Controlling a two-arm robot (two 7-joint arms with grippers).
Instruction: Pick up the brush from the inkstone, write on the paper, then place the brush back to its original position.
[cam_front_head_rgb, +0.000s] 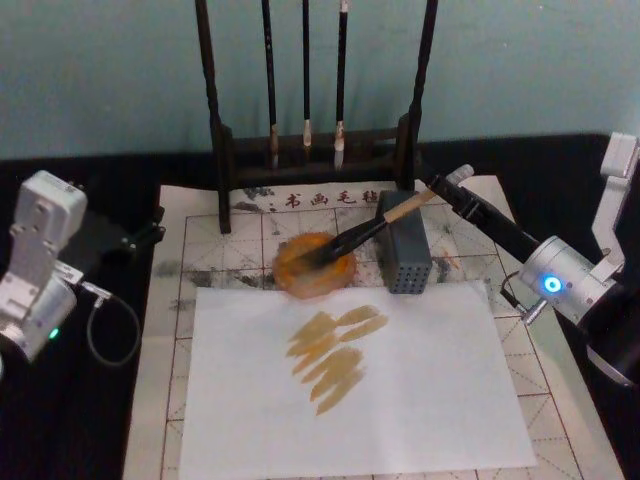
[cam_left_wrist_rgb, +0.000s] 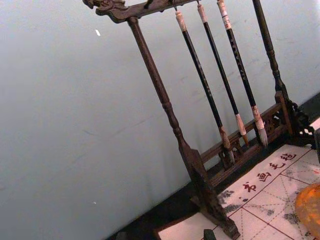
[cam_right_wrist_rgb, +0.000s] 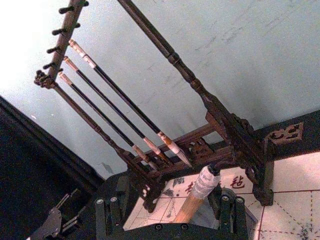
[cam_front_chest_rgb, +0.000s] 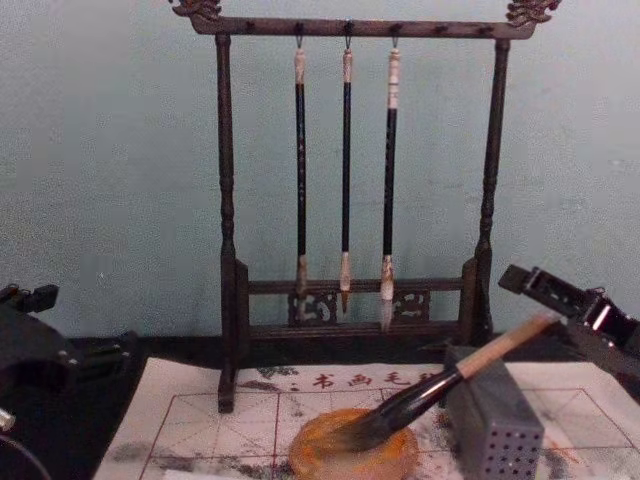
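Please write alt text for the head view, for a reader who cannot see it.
The right gripper is open at the end of a large brush whose bristles rest in the orange inkstone, the handle leaning across a grey block. Brown strokes mark the white sheet nearer the robot. The left gripper is parked at the left.

The left arm (cam_front_head_rgb: 38, 262) is a blocky pale-grey casing with small screws on its flat face, a tiny green light low on its side, and a thin black cable looping out beside it; the right arm (cam_front_head_rgb: 560, 280) is a rounded silver-grey housing with a glowing blue ring light. Its right gripper (cam_front_head_rgb: 450, 190) is black, with long slim fingers and screw heads on its base.
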